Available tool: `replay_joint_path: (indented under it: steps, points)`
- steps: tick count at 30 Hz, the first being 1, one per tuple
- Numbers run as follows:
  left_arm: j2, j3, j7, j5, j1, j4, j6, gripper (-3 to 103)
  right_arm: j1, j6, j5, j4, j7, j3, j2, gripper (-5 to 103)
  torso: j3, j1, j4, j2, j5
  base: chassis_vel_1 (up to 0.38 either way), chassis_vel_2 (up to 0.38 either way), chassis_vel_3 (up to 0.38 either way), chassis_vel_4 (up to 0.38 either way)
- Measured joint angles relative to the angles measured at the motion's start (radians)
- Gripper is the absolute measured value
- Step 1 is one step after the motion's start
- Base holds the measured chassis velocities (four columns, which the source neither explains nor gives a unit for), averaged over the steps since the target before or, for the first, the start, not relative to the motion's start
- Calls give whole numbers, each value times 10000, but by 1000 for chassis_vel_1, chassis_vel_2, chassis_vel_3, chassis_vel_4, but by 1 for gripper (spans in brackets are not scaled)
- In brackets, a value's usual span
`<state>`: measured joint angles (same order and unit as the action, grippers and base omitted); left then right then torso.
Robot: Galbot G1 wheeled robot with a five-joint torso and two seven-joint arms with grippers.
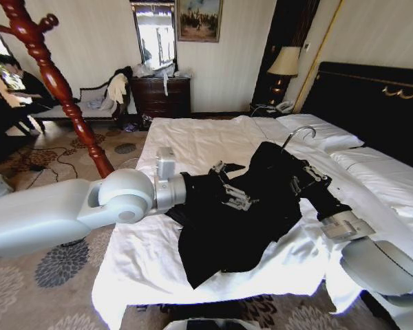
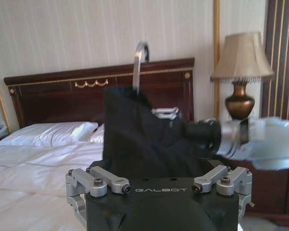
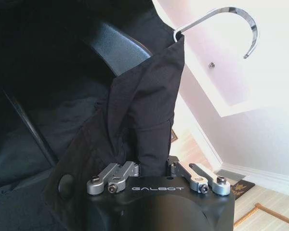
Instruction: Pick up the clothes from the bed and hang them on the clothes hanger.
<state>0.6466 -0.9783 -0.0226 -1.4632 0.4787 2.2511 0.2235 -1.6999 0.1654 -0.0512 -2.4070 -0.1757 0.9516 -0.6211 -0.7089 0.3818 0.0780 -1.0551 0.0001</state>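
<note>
1. Clothes (image 1: 241,227) hang on the clothes hanger (image 3: 120,48) above the bed (image 1: 144,261).
2. Right end effector (image 3: 154,166) is clamped on the clothes.
3. Left end effector (image 1: 237,199) is open and holds nothing.

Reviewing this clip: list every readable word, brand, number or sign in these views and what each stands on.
"GALBOT", white letters on the black body of the left gripper, left wrist view.
"GALBOT", white letters on the black body of the right gripper, right wrist view.
No other text is readable; the framed picture on the far wall shows no legible writing.
</note>
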Motion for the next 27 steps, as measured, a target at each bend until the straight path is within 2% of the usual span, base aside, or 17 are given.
replay_joint_path:
  steps: [4, 10, 12, 13, 15, 17, 20, 21, 22, 24, 27]
  points:
    - [263, -295, -79, 258, 90, -340, -29, 102, -82, -207, -203, 36, -9, 59, -94, 23, 0, 1, -1, 0, -2, 0, 0, 0, 0]
    - [335, -376, -213, 166, 68, -294, -20, 94, -57, -307, -277, 44, -18, 114, -120, 23, 0, 0, -1, 0, -2, 0, 0, 0, 0]
    - [323, -417, -236, 173, 6, -292, -12, 84, -47, -312, -290, 18, -18, 114, -99, 23, 0, 0, -1, -1, -2, 0, 0, 0, 0]
    - [323, -417, -236, 173, 6, -292, -12, 84, -47, -312, -290, 18, -18, 114, -99, 23, 0, 0, -1, -1, -2, 0, 0, 0, 0]
    - [265, -428, -265, 133, -116, -292, 0, 72, -62, -325, -328, 2, -18, 107, -99, 23, 0, 0, -1, 0, -1, 0, 0, 0, 0]
    - [239, -429, -284, 104, -186, -292, 1, 72, -71, -342, -363, -4, -19, 104, -104, 23, 0, 0, -2, 0, -2, 0, 0, 0, 0]
    - [206, -342, -579, -556, -464, -214, 3, 56, -111, -385, -439, -44, -22, 94, -127, 23, 0, 0, -2, -1, -2, 0, 0, 0, 0]
    - [211, -305, -639, -605, -541, -236, 3, 51, -130, -382, -418, -84, -29, 84, -134, 23, 1, -1, -2, 0, -2, 0, 0, 0, 0]
    - [211, -305, -639, -605, -541, -236, 3, 51, -130, -382, -418, -84, -29, 84, -134, 23, 1, -1, -2, 0, -2, 0, 0, 0, 0]
    - [241, -292, -670, -603, -615, -309, 2, 40, -145, -368, -381, -174, -43, 63, -142, 23, 0, 0, 0, 0, -2, 0, 0, 0, 0]
    - [278, -294, -675, -597, -645, -336, -1, 34, -143, -366, -384, -207, -46, 52, -149, 23, 0, 0, -2, 0, -2, 0, 0, 0, 0]
